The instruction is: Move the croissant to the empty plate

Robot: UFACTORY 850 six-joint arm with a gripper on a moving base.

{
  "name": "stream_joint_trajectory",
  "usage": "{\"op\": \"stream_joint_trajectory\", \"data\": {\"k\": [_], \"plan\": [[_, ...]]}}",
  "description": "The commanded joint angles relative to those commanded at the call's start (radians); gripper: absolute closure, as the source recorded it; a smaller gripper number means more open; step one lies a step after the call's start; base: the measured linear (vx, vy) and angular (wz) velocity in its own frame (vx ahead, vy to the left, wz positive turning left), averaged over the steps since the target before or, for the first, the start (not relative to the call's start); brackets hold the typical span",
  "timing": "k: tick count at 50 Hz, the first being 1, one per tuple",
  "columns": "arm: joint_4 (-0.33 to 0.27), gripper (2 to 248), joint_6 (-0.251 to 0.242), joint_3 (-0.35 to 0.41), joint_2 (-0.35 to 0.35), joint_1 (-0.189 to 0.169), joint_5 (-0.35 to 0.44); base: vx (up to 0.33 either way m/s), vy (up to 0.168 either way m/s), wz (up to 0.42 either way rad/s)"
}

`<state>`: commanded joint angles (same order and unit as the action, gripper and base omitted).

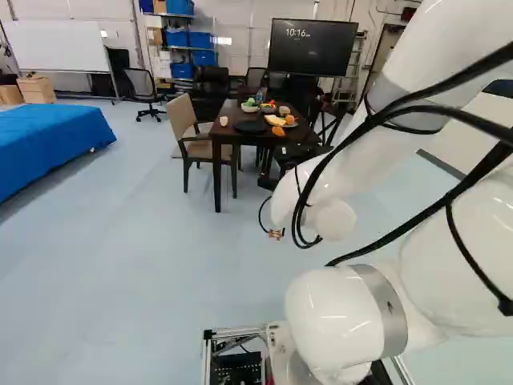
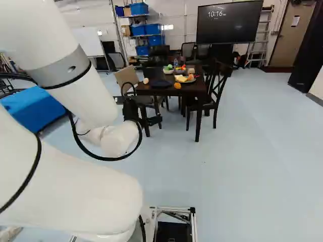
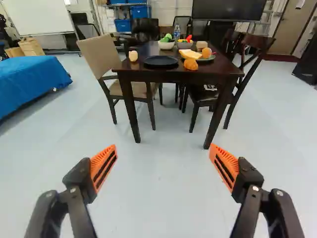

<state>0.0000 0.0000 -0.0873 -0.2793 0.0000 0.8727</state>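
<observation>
The pincer [image 3: 163, 146] is spread wide, nothing held, short of the bench [image 3: 173, 76]. Approach is judged in hand: forward travel is needed towards the likely croissant [image 3: 190, 64], in front of the loaded plate [image 3: 211, 58].

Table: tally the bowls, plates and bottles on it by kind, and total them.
Bowls: 2, the left bowl and right bowl in the wrist view
Plates: 2, the black plate and food plate
Bottle: 1
Total: 5
</observation>
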Motion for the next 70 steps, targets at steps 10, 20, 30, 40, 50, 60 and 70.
{"op": "stream_joint_trajectory", "data": {"k": [10,20,30,40,50,60,70], "plan": [[0.0,3,0.0,0.0,0.0,0.0,0.0,0.0,0.0,0.0],[0.0,3,0.0,0.0,0.0,0.0,0.0,0.0,0.0,0.0],[0.0,3,0.0,0.0,0.0,0.0,0.0,0.042,0.006,0.004],[0.0,3,0.0,0.0,0.0,0.0,0.0,0.075,0.002,-0.007],[0.0,3,0.0,0.0,0.0,0.0,0.0,0.128,0.001,-0.013],[0.0,3,0.0,0.0,0.0,0.0,0.0,0.171,0.003,-0.02],[0.0,3,0.0,0.0,0.0,0.0,0.0,0.183,0.001,-0.023]]}}
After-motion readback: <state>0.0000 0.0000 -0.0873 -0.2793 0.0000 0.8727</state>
